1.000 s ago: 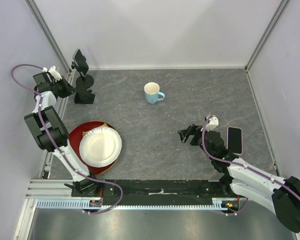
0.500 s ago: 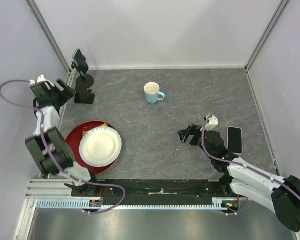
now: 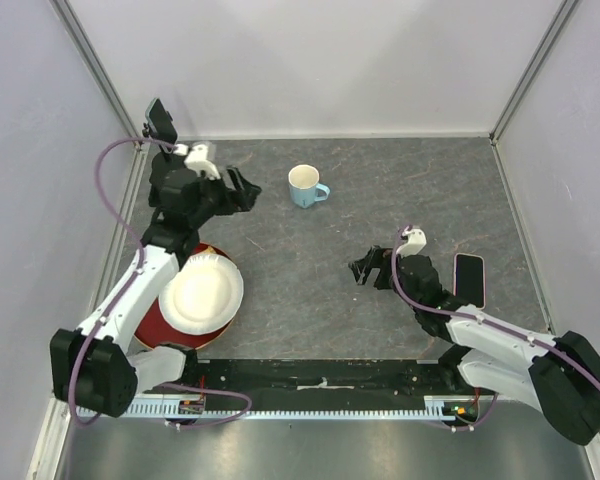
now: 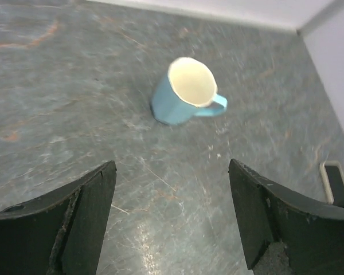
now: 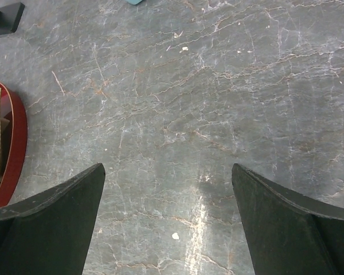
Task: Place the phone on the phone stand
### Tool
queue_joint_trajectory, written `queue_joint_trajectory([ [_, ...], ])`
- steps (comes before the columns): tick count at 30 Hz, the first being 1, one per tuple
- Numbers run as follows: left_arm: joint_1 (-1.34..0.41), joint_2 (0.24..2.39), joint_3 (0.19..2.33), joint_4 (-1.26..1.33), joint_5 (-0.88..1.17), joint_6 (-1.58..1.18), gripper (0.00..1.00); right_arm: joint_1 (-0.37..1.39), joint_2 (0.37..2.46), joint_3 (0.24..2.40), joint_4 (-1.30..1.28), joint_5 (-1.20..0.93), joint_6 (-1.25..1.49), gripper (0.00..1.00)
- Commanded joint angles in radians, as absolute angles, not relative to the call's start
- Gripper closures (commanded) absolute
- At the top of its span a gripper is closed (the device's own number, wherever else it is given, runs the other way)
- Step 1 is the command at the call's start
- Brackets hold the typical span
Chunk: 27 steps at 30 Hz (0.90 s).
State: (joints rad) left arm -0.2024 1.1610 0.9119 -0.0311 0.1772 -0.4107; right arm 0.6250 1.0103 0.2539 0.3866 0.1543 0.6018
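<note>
lying fully visible overhead only: phone (image 3: 469,281)

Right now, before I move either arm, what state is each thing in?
phone, lying flat, not held.
phone stand, upright, no phone on it.
mug, upright, empty.
paper plate, resting on the red plate.
left gripper, open, holding nothing.
right gripper, open, holding nothing.
</note>
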Motion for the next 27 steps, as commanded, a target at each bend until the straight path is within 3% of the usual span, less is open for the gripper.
queue_joint_trajectory([
  [1, -0.362, 1.209, 0.971, -0.077, 0.18, -0.152, 0.16, 0.623, 1.072, 0.342, 0.387, 0.147, 0.603, 0.02],
  [4, -0.457, 1.219, 0.957, -0.098, 0.163, -0.129, 0.16, 0.623, 1.145, 0.395, 0.332, 0.156, 0.633, 0.02],
  [10, -0.523, 1.177, 0.977, -0.114, 0.322, -0.175, 0.16, 0.623, 1.255, 0.506, 0.184, 0.186, 0.686, 0.02],
  [19, -0.595, 1.074, 0.954, -0.106, 0.373, -0.212, 0.16, 0.58, 1.187, 0.664, -0.149, 0.405, 0.566, 0.02],
  [23, -0.598, 1.055, 0.956, -0.1, 0.399, -0.236, 0.16, 0.421, 1.092, 0.689, -0.224, 0.384, 0.558, 0.02],
  [27, -0.598, 1.046, 0.954, -0.087, 0.437, -0.262, 0.16, 0.083, 1.034, 0.722, -0.345, 0.342, 0.626, 0.02],
])
